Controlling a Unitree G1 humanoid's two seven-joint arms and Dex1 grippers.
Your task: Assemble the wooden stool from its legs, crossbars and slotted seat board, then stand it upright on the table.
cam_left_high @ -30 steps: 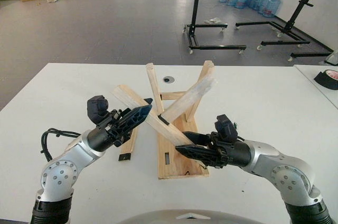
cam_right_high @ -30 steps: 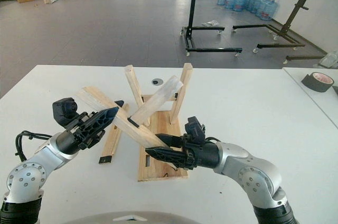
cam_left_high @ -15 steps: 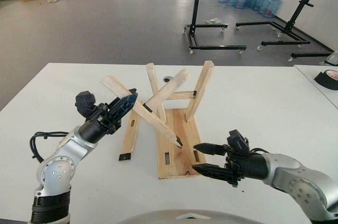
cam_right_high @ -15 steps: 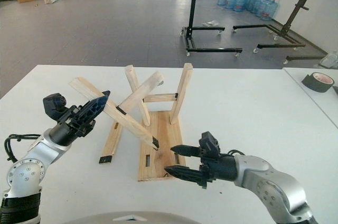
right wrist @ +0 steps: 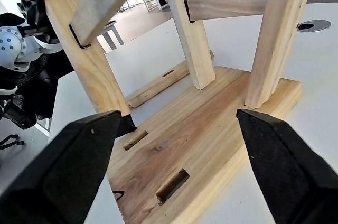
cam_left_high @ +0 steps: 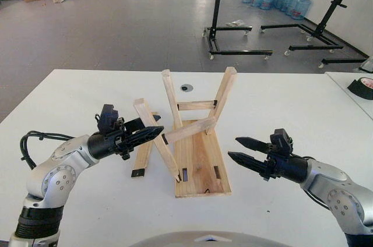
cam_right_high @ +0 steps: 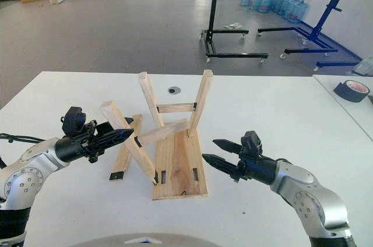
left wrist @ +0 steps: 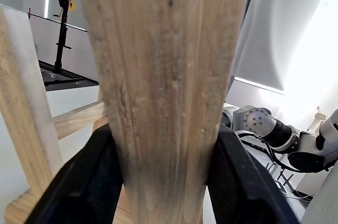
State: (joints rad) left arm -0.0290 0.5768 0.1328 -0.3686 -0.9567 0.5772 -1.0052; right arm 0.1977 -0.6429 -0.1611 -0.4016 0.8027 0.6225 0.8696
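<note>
The slotted seat board lies flat on the white table. Two legs stand in its far slots, joined by a crossbar. My left gripper is shut on a third leg, held tilted with its lower end at the board's near left slot. A crossbar fixed to that leg reaches toward the standing right leg. In the left wrist view, black fingers clamp the leg. My right gripper stands open just right of the board, holding nothing.
A loose wooden piece lies on the table left of the board, under the held leg. A round grommet sits in the tabletop behind the stool. A tape roll rests on the neighbouring table at far right.
My left gripper has swung the leg with its crossbar down, so its lower end now meets the seat board. My right gripper let go of that leg and drew back to the right.
</note>
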